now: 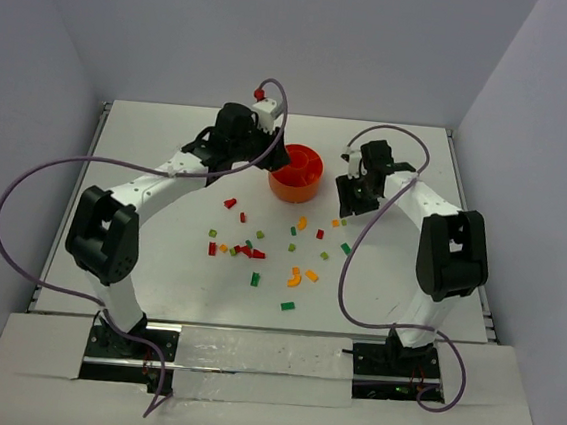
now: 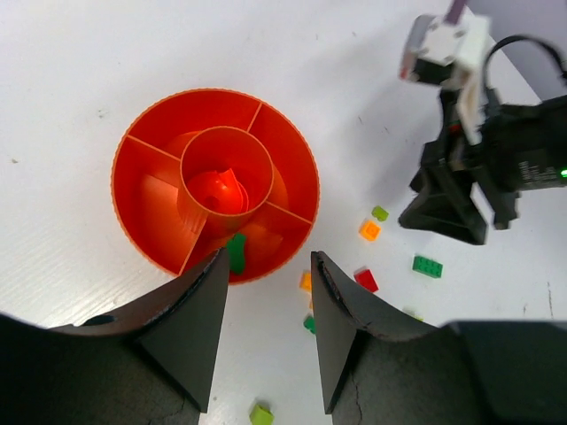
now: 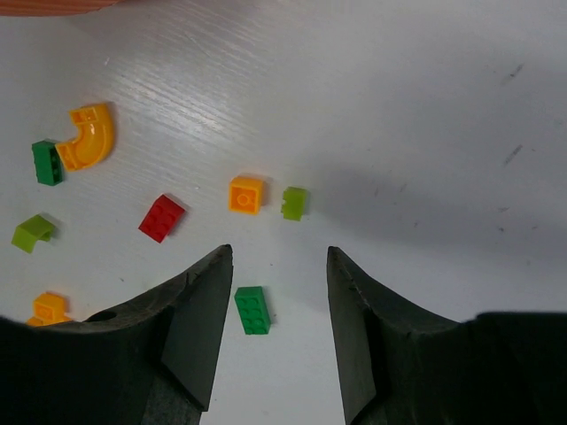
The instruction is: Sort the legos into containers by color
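Two grippers, both w/ fingers apart, nothing held. Your left gripper (image 2: 268, 258) hangs over the far left rim of the orange bowl (image 2: 142, 124), upper centre of top view; one green lego (image 2: 236, 251) lies in its bottom compartment. Your right gripper (image 3: 279, 252) is over the table (image 3: 425, 106) right of the bowl, w/ a small orange brick lying just below its fingers, not gripped. Other legos (image 1: 260, 250) are scattered mid-frame.

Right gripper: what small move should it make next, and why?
Probably move a little left and nearer while lowering, and close on the small orange brick beside the light green one. The right gripper is open and empty, and that brick lies on the table below, a little to the left of its jaws.
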Robot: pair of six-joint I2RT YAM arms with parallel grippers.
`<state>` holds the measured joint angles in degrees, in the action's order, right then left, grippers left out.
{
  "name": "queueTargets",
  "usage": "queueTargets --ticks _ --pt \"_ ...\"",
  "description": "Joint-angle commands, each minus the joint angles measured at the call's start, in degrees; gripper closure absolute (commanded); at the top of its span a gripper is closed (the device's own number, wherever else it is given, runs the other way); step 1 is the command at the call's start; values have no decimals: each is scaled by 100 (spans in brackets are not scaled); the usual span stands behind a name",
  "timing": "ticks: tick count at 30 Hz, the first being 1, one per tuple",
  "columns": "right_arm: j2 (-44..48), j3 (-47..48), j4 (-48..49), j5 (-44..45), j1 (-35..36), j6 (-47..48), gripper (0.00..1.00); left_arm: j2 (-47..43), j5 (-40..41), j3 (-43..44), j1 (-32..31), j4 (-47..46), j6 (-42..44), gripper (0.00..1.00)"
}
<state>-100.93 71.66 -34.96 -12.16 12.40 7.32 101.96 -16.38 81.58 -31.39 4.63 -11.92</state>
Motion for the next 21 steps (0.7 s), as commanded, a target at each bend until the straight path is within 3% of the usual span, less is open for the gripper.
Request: queueTargets --ticks 1,10,21 --pt "-184 130 237 126 394 14 47 -568 135 9 136 491 18 48" --pt "-807 440 295 327 650 -156 47 -980 47 -320 758 771 -191 47" --pt "-1099 568 235 648 794 -237 50 -1064 26 -450 959 752 -167 47"
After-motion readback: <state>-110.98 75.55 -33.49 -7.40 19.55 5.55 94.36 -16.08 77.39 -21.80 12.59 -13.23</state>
